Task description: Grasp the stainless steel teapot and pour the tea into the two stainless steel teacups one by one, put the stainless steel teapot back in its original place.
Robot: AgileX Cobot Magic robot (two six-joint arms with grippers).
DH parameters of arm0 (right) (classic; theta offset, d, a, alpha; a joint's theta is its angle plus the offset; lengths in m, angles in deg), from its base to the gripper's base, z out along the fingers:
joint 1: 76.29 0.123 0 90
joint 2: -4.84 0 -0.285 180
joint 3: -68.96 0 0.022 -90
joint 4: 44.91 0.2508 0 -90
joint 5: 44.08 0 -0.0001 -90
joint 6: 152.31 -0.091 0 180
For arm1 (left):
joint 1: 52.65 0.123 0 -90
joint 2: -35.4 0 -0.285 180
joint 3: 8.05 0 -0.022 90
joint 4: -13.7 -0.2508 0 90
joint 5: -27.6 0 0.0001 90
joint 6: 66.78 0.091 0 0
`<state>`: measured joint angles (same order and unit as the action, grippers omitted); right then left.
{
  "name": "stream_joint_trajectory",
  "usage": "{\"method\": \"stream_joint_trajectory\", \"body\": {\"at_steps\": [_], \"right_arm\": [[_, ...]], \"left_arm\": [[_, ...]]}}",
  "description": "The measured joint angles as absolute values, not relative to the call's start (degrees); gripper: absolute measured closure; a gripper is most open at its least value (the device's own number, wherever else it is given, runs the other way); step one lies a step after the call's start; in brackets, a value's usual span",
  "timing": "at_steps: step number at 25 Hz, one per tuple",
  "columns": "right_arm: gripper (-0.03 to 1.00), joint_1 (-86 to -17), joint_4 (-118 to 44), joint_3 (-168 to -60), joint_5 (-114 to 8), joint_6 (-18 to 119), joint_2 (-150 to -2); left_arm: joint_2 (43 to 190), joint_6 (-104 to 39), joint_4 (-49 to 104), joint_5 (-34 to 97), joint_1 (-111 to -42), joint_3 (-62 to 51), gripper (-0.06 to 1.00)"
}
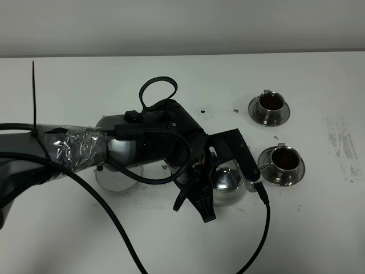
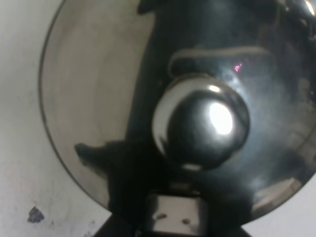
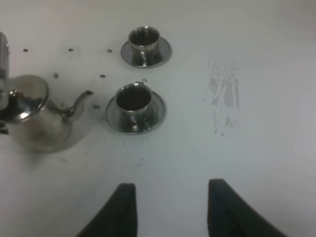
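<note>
The left arm (image 1: 142,142) is black and bulky, filling the centre left of the overhead frame. Its forearm is a grey cylinder, part-wrapped in crinkled clear plastic film (image 1: 77,147). Thick black cables (image 1: 120,228) run along it — one loops into a ring (image 1: 158,91) above the wrist, another trails toward the lower edge, and a third ends in a small plug (image 1: 261,193) at lower right. A thin black cable tie (image 1: 33,97) sticks straight up at upper left. In the right wrist view, two dark tapered fingers (image 3: 123,210) rise from the bottom edge.
</note>
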<state>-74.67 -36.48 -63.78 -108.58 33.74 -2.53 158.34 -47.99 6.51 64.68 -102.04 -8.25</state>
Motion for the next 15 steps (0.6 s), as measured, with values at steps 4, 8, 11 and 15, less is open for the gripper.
{"method": "stream_joint_trajectory", "body": {"at_steps": [4, 8, 11, 15], "right_arm": [[0.64, -74.7, -36.5, -63.8, -108.6, 33.7, -2.5], [0.64, -74.7, -36.5, -63.8, -108.6, 33.7, -2.5], [0.64, -74.7, -36.5, -63.8, -108.6, 33.7, -2.5], [0.64, -74.7, -36.5, -63.8, -108.6, 33.7, -2.5]], "left_arm": [[155.0, -48.0, 6.3, 68.4, -100.6, -8.9, 0.76], [150.5, -48.7, 5.7, 68.5, -96.8, -12.6, 0.76], [147.0, -50.9, 5.6, 68.5, -93.4, -15.9, 0.76], [142.7, -54.8, 5.1, 69.4, -88.3, -19.2, 0.76]]}}
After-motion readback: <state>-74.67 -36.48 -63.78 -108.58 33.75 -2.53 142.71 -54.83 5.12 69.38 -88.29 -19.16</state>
